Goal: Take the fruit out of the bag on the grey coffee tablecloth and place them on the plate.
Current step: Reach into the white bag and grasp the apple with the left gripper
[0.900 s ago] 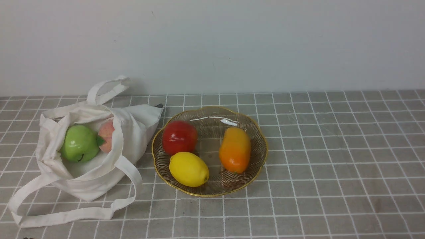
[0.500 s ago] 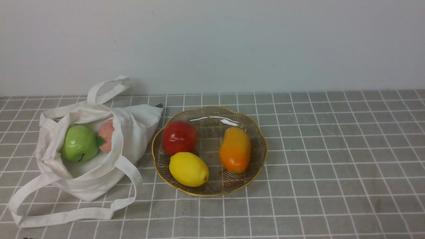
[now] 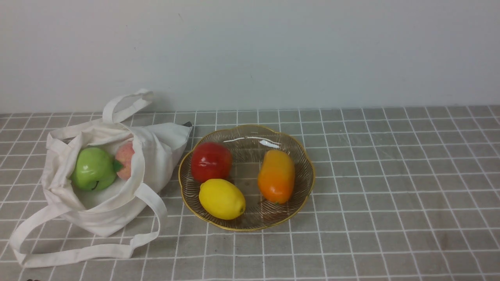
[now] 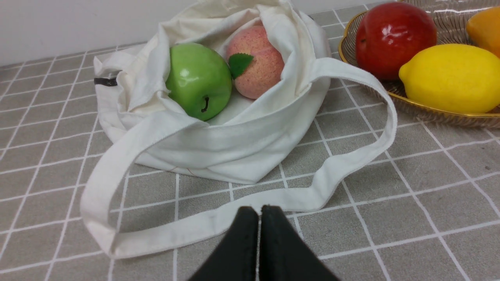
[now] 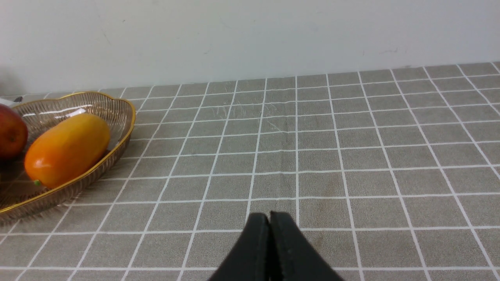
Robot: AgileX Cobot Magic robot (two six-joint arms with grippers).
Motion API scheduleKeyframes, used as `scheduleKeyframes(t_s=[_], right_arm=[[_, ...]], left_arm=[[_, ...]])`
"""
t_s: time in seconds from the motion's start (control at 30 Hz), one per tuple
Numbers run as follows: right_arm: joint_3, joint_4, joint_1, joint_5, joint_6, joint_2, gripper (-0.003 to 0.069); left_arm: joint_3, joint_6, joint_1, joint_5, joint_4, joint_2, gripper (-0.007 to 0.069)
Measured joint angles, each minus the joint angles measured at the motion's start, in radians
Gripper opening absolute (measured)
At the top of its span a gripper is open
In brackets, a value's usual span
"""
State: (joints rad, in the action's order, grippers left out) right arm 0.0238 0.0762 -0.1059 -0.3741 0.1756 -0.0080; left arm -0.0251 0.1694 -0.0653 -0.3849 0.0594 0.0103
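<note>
Two fruits to go: the left pincer [image 4: 259, 212] hangs low over the grey coffee tablecloth [image 3: 390, 175], its jaws pressed together and holding nothing. The bag [image 4: 234, 144] lies straight ahead of it, mouth gaping toward it. Inside, the green apple [image 4: 197, 78] sits nearer the pincer and the peach [image 4: 258, 64] touches it just behind, both well beyond the tips. The plate [image 3: 250, 228], on the robot's right of the bag, carries a red apple [image 4: 394, 37], a lemon [image 4: 453, 76] and an orange fruit [image 5: 66, 148], so the job looks past halfway, with the reach for the next fruit not yet begun. That reach likely calls for the jaws to part wide, pass over the strap handle [image 4: 343, 171] looped just in front of the tips, and close on the apple without snagging the bag's slack lip. The right pincer [image 5: 269, 218], likewise closed and empty, hovers over bare cloth, with the plate ahead of it toward the left arm's side.
</note>
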Motion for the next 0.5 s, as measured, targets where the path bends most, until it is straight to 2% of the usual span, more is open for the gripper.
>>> scheduleKeyframes(t_s=[0.1, 0.17, 0.33, 0.4, 0.5], right_arm=[[0.0, 0.0, 0.0, 0.0, 0.0, 0.0, -0.0015], [0.0, 0.0, 0.0, 0.0, 0.0, 0.0, -0.0015], [0.0, 0.0, 0.0, 0.0, 0.0, 0.0, -0.0015], [0.0, 0.0, 0.0, 0.0, 0.0, 0.0, -0.0015], [0.0, 0.0, 0.0, 0.0, 0.0, 0.0, -0.0015]], left_arm=[[-0.001, -0.016, 0.0, 0.031, 0.011, 0.0, -0.0008], [-0.002, -0.048, 0.0, 0.078, 0.07, 0.0, -0.0008], [-0.003, -0.212, 0.0, 0.191, 0.376, 0.0, -0.0008], [-0.003, -0.246, 0.0, 0.236, 0.514, 0.0, -0.0008], [-0.003, -0.26, 0.0, 0.309, 0.642, 0.0, -0.0008]])
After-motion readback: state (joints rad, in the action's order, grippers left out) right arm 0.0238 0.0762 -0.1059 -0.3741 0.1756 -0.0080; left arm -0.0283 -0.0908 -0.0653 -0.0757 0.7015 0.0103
